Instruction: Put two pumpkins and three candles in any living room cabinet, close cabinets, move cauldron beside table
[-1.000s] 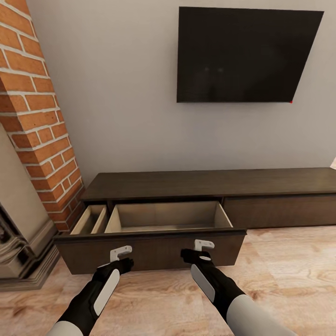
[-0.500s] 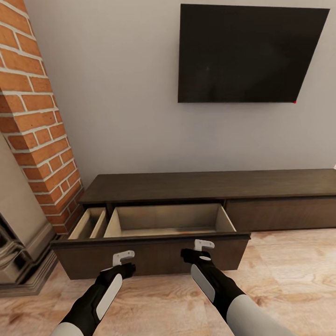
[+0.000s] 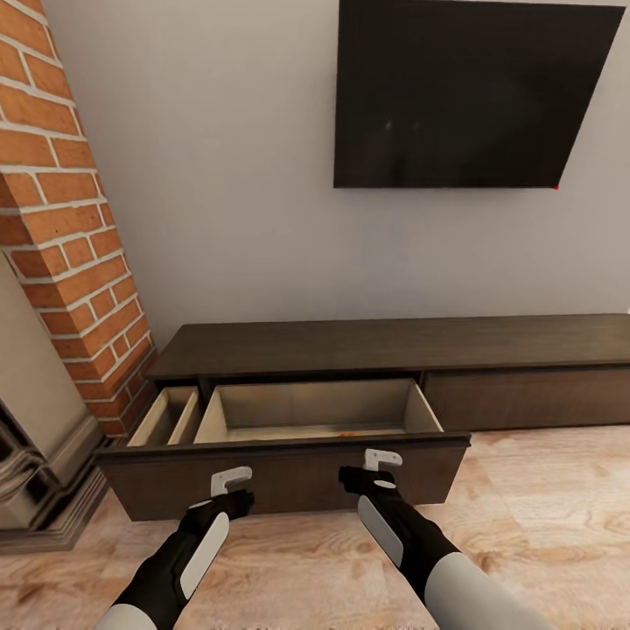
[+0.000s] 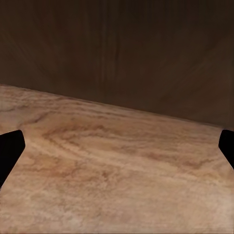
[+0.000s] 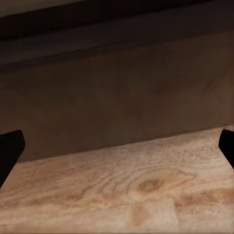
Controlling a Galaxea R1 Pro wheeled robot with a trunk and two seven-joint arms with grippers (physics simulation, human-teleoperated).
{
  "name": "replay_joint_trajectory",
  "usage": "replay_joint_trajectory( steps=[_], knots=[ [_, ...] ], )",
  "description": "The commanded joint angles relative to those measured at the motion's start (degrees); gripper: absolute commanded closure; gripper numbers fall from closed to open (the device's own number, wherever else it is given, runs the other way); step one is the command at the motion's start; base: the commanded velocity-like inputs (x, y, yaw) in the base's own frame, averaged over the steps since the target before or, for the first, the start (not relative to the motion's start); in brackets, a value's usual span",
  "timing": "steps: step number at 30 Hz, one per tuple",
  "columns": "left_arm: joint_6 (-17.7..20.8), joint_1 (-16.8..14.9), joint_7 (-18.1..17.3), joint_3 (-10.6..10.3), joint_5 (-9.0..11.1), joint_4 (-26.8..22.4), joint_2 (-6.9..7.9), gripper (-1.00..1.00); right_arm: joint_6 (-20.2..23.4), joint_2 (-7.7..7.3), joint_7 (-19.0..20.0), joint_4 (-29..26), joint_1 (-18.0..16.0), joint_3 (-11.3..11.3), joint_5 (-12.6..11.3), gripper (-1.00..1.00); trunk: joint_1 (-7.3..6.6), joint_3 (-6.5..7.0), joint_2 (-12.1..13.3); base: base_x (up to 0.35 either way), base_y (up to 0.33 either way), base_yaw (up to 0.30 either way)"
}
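Starting at the far left we've got the red brick chimney column point(image 3: 61, 236) with the grey-beige stone fireplace surround point(image 3: 35, 455) at its foot. Just right of that sits the long low dark-brown wooden cabinet point(image 3: 394, 346) against the grey wall, its wide left drawer point(image 3: 289, 472) pulled out toward us so the pale wood inside shows. We'd guess it's open so stuff can be dropped in from above. There's a tiny orange speck near the front of the drawer floor, too small to call. No pumpkins, candles or cauldron anywhere here.

Our left gripper point(image 3: 229, 486) hangs low just in front of the drawer front, fingers pointing at it. In the left wrist view the two dark fingertips point(image 4: 9, 151) sit at opposite edges of the picture with only the light wood-plank floor point(image 3: 542, 516) and dark panel between them, so it's spread wide and holding nothing.

Our right gripper point(image 3: 378, 467) is the same story a bit further right: near the drawer front, can't tell if it's touching, spread wide, nothing in it.

Above, on the right, a flat black TV point(image 3: 468, 92) hangs on the wall.
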Motion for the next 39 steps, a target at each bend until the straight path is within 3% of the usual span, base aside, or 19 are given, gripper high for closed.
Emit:
replay_joint_trajectory(
  steps=[1,12,25,33,37,39],
  knots=[
    [0.1,0.0,0.5,-0.2,0.6,-0.1,0.03,-1.00,0.2,-0.04,-0.5,-0.1,-0.1,0.3,-0.3,-1.00,0.01,-0.29,0.0,0.000,0.000,0.000],
    [0.1,0.0,0.5,-0.2,0.6,-0.1,0.03,-1.00,0.5,-0.04,-0.4,-0.1,-0.1,0.3,-0.3,-1.00,0.29,-2.72,-0.2,0.000,0.000,0.000],
    [0.0,0.0,0.6,-0.2,0.6,0.4,-0.01,-1.00,0.5,-0.04,-0.3,-0.1,-0.1,0.3,-0.3,-1.00,0.29,-2.72,-0.2,0.000,0.000,0.000],
    [-5.2,0.0,0.6,-0.3,0.5,0.5,0.10,-1.00,0.6,-0.04,-0.4,-0.1,-0.1,0.3,-0.3,-1.00,0.29,-2.72,-0.2,0.000,0.000,0.000],
    [-7.0,0.0,0.3,-0.4,-0.9,1.1,0.02,-1.00,0.6,0.00,-0.4,-0.1,-0.1,0.3,-0.3,-1.00,0.29,-2.72,-0.2,0.000,0.000,0.000],
    [-10.0,0.0,0.1,-0.6,-1.8,3.0,-0.07,-1.00,0.6,-0.02,-0.4,-0.1,-0.1,0.4,-0.3,-1.00,0.29,-2.72,-0.2,0.000,0.000,0.000]
  ],
)
